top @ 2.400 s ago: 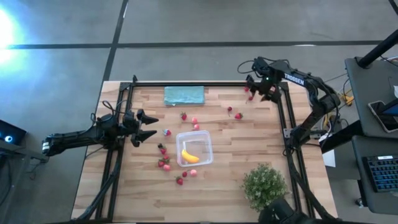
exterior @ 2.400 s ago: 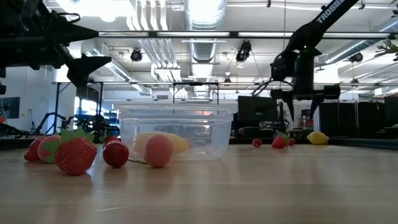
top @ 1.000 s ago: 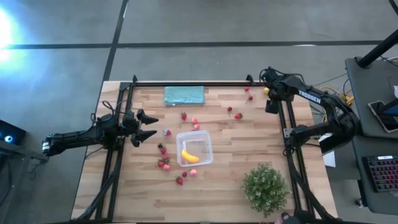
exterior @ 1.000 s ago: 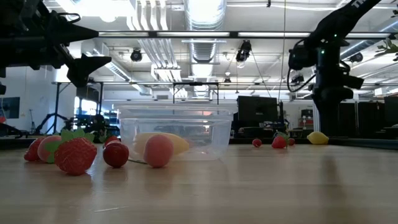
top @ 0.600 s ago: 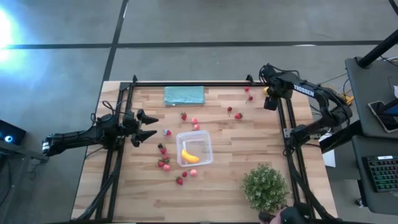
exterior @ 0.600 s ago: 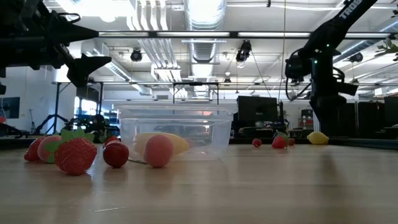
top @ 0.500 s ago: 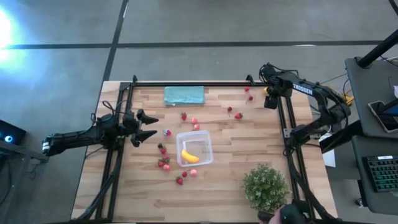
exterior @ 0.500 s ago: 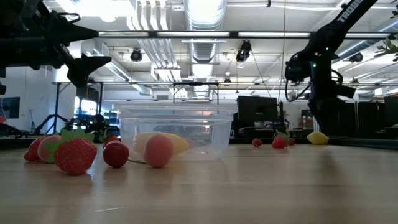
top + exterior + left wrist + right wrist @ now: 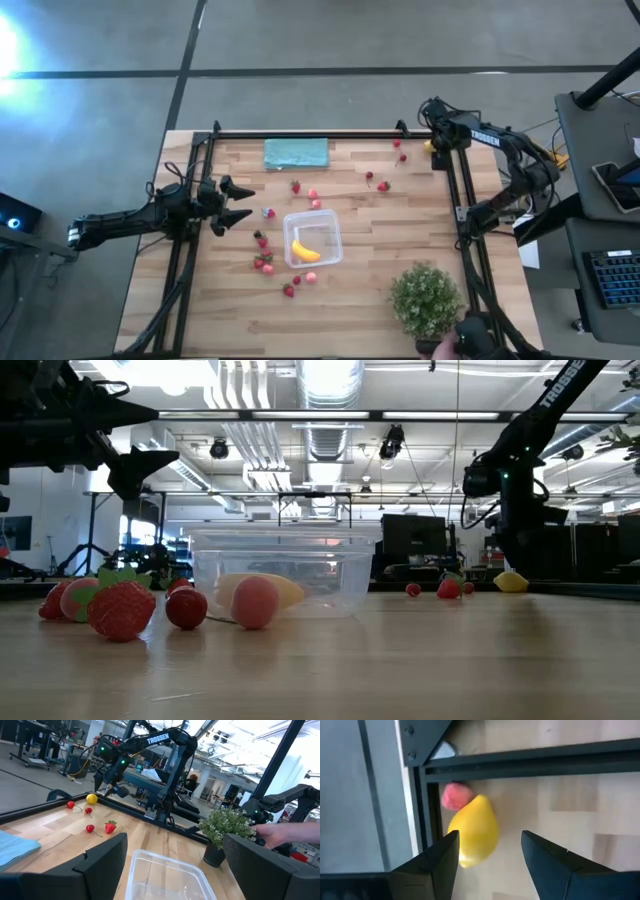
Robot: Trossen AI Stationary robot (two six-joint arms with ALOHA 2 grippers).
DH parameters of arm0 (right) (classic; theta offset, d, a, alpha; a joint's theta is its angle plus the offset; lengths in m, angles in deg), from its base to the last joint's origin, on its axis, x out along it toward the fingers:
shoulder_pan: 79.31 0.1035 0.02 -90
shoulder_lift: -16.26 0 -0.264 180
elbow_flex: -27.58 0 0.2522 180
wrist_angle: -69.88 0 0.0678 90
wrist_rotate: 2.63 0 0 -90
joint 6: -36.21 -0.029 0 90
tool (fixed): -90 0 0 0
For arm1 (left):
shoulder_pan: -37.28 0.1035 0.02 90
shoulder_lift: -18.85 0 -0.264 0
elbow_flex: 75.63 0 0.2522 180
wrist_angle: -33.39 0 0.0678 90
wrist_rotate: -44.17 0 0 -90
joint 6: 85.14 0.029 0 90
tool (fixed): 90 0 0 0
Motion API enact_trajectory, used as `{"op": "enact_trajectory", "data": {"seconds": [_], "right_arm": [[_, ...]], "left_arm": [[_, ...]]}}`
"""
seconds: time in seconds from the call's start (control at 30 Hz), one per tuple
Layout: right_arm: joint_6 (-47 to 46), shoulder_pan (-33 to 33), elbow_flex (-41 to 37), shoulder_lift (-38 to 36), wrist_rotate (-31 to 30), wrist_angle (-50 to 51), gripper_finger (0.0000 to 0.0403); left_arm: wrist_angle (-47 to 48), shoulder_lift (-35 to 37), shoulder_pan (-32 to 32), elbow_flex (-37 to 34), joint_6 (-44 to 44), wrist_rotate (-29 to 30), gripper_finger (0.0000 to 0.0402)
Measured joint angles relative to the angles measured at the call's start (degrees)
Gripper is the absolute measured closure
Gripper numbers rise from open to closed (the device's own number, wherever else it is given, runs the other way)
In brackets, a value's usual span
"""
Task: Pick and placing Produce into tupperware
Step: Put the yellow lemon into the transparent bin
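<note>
While I hang over the far right corner of the tabletop (image 9: 360,300), this is how things stand:

Right pincer: my right pincer (image 9: 490,852) points down at the corner, fingers (image 9: 437,857) parted with nothing between them; in the high view it sits at the frame's edge (image 9: 441,135).
Lemon: the lemon (image 9: 475,832) lies on the wood just past my parted fingers, tucked against the black frame rail (image 9: 530,762), touching a small pink fruit (image 9: 456,796).
Left pincer: my left pincer (image 9: 238,203) waits spread wide and empty at the left side of the tabletop, aimed toward the middle.
Container: the clear container (image 9: 313,240) stands near the middle with the banana (image 9: 305,251) inside.
Berries: red and pink berries (image 9: 264,262) lie scattered just left of the container, others (image 9: 312,197) behind it, and a few (image 9: 383,185) toward my right arm's corner.
Cloth: a teal cloth (image 9: 296,153) lies flat at the far edge.
Plant: a green plant (image 9: 426,298) stands at the near right.
Person: a hand (image 9: 280,834) shows beside the plant in the left wrist view.
</note>
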Motion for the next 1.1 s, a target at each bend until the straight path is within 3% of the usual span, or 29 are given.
{"op": "enact_trajectory", "data": {"seconds": [0.13,0.3,0.43,0.7,1.0,1.1], "right_arm": [[2.42,-0.21,0.00,1.71,1.03,-4.21,0.0197],[1.29,-0.60,0.04,5.65,8.24,-5.65,0.0197],[-0.69,-0.44,0.04,6.78,10.41,-5.86,0.0197],[-0.67,-1.12,0.02,2.19,7.76,-3.98,0.0197],[2.51,-1.19,0.01,-3.98,5.55,12.09,0.0197],[1.82,-1.22,-0.02,-4.27,4.48,10.55,0.0197]], "left_arm": [[0.00,-0.04,0.00,0.00,-0.02,0.00,0.0088],[-0.02,0.00,0.02,0.00,0.00,0.00,0.0088],[0.00,0.00,0.01,0.00,-0.02,0.01,0.0088],[0.00,-0.03,0.02,0.00,-0.02,0.00,0.0088],[-0.02,-0.03,0.02,0.00,-0.02,0.01,0.0088],[-0.02,0.01,0.00,0.00,-0.02,0.00,0.0088]]}}
